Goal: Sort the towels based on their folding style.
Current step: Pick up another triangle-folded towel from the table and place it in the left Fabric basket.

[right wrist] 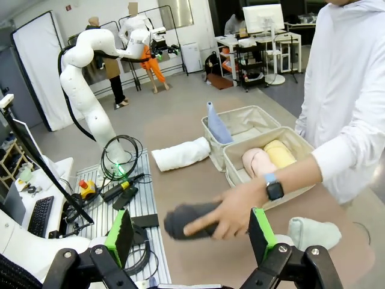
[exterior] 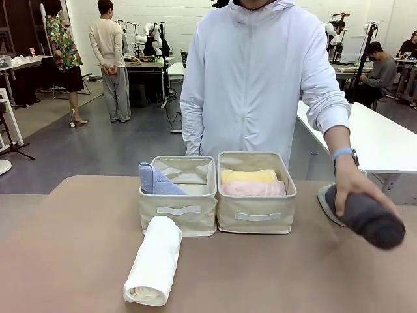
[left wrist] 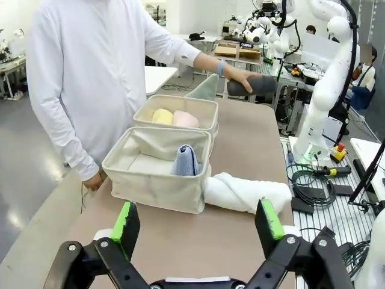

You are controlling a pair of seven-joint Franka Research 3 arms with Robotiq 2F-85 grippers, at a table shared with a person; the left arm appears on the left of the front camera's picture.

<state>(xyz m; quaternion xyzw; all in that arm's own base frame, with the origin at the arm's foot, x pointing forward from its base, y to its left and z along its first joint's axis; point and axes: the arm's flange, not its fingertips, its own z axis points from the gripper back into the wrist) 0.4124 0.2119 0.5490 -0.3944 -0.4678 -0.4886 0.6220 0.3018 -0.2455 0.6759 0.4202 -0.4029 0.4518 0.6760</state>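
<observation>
A person's hand [exterior: 355, 186] holds a dark grey rolled towel [exterior: 366, 220] above the table at the right, over a grey-green towel [exterior: 324, 199] that it half hides. The left beige basket [exterior: 177, 212] holds a light blue cone towel [exterior: 156, 179]. Yellow [exterior: 249, 176] and pink [exterior: 253, 189] rolls lie in the right basket [exterior: 255, 218]. A white roll [exterior: 155, 261] lies on the table before the left basket. My left gripper [left wrist: 197, 220] stands open, short of the white roll [left wrist: 246, 192]. My right gripper [right wrist: 191, 232] is open, near the grey roll [right wrist: 186, 220].
The person stands at the far side behind the baskets. The brown table [exterior: 71, 248] has free room at the left and along its front edge. My right arm's base [left wrist: 310, 141] stands at the table's side, with cables [left wrist: 313, 180] beside it.
</observation>
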